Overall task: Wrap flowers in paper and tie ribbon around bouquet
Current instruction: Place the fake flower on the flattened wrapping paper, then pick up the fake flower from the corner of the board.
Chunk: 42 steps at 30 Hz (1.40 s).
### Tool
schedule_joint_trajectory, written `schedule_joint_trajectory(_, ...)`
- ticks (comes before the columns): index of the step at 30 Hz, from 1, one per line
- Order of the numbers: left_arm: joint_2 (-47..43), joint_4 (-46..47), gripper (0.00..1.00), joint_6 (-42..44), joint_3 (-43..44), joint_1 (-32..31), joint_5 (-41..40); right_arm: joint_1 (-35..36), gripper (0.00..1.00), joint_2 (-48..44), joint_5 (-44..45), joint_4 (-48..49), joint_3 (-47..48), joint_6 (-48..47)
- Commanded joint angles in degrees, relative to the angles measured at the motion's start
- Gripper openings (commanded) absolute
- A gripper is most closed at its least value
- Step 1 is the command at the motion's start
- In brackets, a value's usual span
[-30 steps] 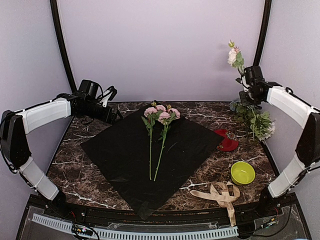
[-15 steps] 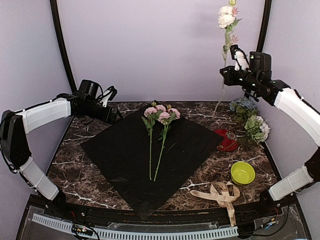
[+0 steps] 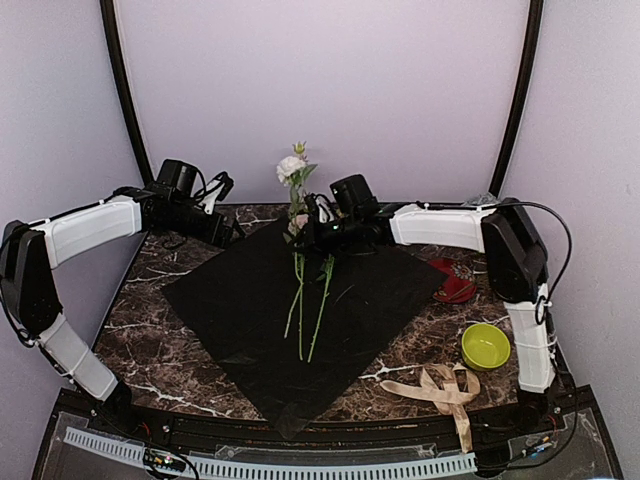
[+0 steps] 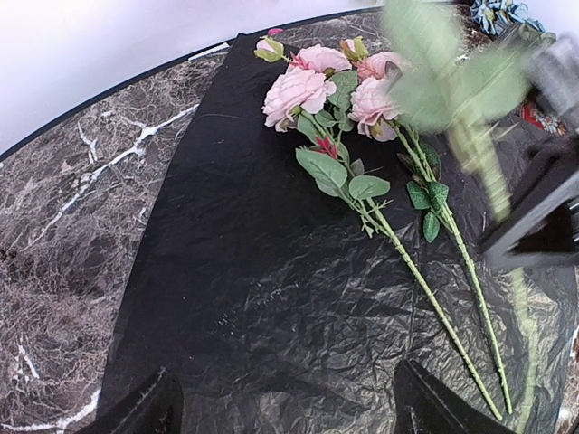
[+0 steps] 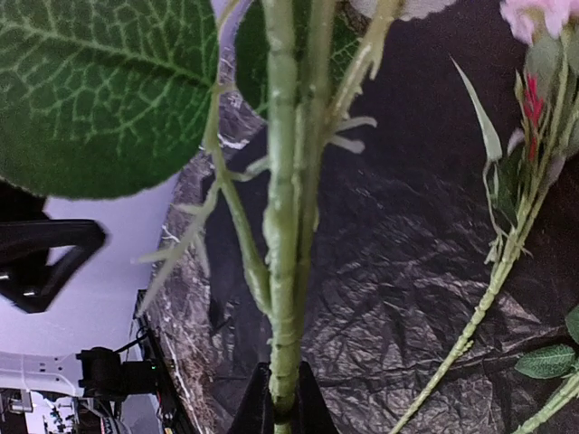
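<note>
Our right hand (image 3: pixel 323 236) is pinched shut on the thin green stem of a white-flowered sprig (image 3: pixel 291 168), holding it roughly upright over the far half of the black paper (image 3: pixel 250 300). The grip is just above the two pink-flowered stems (image 4: pixel 318 83), which lie side by side on the sheet with their blooms toward the far corner. The left hand (image 4: pixel 285 420) hovers with its jaws wide over the far-left part of the paper, holding nothing. The beige ribbon (image 3: pixel 440 388) lies in a loose heap on the bench near the right arm's base, well apart from the paper. A blue bloom (image 4: pixel 503 13) sits beyond the sheet's far-right edge.

We see a few risks:

- **Twisting in the grip.** The sprig is top-heavy and held on a narrow stem. Tilting it down could make it turn in the pinch, so it lands crosswise instead of alongside the pink stems.
- **Knocking the pink blooms.** The hand sits so close above them that a low descent could push them out of line.
- **Dragging the paper.** The sprig's lower end hangs near the paper, and we cannot tell whether it touches. If it drags, the thin sheet may pucker or slide, because nothing is pinning it.
- **Clipping the other arm.** The left hand is close enough that a sweep by either arm could catch the leaves.
</note>
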Motion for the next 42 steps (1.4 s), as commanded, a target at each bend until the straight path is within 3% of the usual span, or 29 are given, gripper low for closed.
schedule_joint_trajectory(1, -2.8, -1.0, 0.83, 0.8, -0.7, 0.3, -0.2, 0.3, 0.00, 5.0, -0.7, -6.1, 5.2, 2.1)
schedule_joint_trajectory(5, -2.7, -0.9, 0.83, 0.8, -0.7, 0.3, -0.1, 0.2, 0.00, 8.6, 2.4, -12.6, 8.3, -2.5)
schedule_joint_trajectory(10, -2.3, -1.1, 0.82, 0.8, -0.6, 0.3, 0.0, 0.1, 0.32, 8.5, 6.2, -17.8, 9.8, -5.3)
schedule_joint_trajectory(14, -2.3, -1.2, 0.82, 0.8, -0.7, 0.3, 0.2, -1.2, 0.41, 4.0, 12.6, -22.1, 9.2, -8.7)
schedule_joint_trajectory(18, -2.3, -1.2, 0.82, 0.8, -0.6, 0.4, 0.1, -6.1, 0.42, -4.7, 18.2, -24.3, 3.6, -11.8)
schedule_joint_trajectory(23, -2.5, -1.3, 0.82, 0.9, -0.6, 0.4, 0.0, -17.4, 0.38, -13.6, 32.2, -32.2, -2.0, -17.7)
schedule_joint_trajectory(27, -2.6, -1.2, 0.82, 0.9, -0.6, 0.3, 0.0, -28.4, 0.38, -15.1, 44.4, -40.3, -3.0, -22.0)
schedule_joint_trajectory(30, -2.4, -1.2, 0.82, 0.8, -0.7, 0.3, 0.2, -34.2, 0.41, -13.8, 47.1, -41.8, -3.3, -24.0)
schedule_joint_trajectory(39, -1.7, -1.3, 0.82, 1.0, -0.6, 0.3, 0.1, -38.8, 0.33, -5.6, 53.9, -44.7, 1.5, -24.5)
schedule_joint_trajectory(42, -1.6, -1.3, 0.82, 1.1, -0.6, 0.3, -0.2, -38.2, 0.31, -7.2, 51.5, -45.0, 0.7, -23.4)
